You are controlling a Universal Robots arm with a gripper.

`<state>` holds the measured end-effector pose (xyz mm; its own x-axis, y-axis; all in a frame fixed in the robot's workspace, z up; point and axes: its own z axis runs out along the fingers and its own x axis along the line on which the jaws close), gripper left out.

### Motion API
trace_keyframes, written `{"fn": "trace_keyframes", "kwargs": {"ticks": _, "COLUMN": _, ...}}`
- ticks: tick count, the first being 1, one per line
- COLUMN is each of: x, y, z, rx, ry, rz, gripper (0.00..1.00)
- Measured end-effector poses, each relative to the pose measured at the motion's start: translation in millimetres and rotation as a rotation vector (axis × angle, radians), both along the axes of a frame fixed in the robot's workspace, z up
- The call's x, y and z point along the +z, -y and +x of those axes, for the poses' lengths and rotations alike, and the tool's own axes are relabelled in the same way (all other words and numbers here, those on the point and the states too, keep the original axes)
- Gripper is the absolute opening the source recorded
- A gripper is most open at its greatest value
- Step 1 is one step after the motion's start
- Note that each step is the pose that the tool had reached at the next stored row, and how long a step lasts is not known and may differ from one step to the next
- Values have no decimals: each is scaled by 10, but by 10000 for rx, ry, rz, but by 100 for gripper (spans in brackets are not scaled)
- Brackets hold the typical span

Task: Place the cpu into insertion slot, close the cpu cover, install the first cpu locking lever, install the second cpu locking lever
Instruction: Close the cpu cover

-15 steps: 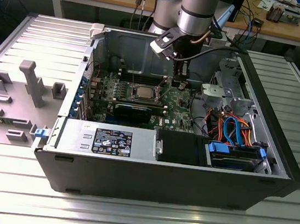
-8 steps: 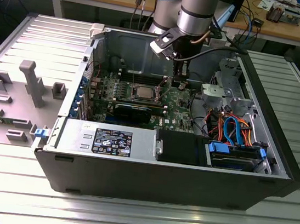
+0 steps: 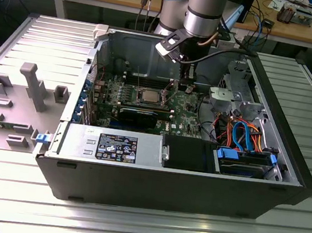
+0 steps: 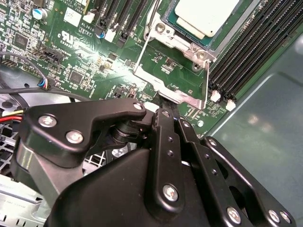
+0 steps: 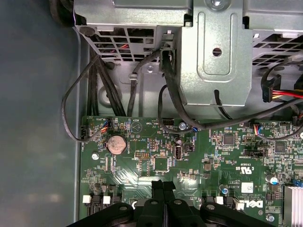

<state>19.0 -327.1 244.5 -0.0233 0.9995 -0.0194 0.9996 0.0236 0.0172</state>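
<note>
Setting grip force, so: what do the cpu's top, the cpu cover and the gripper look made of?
The cpu: matte pale-grey metal top with a dull, even sheen. The cpu cover: bright bare sheet metal, likely steel, with glints. The gripper: matte black, probably anodised metal or plastic; silver screws show.

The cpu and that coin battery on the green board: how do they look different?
The cpu is square; the coin battery is round. The cpu is pale silver-grey, while the coin battery looks pinkish-tan. Both are flat, metal-topped and sit on the green board.
</note>
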Motion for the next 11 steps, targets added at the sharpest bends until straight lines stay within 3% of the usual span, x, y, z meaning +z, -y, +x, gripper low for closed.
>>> {"fn": "trace_keyframes", "kwargs": {"ticks": 11, "x": -15, "y": 0, "z": -29, "rx": 0, "ry": -1, "rz": 0, "gripper": 11}}
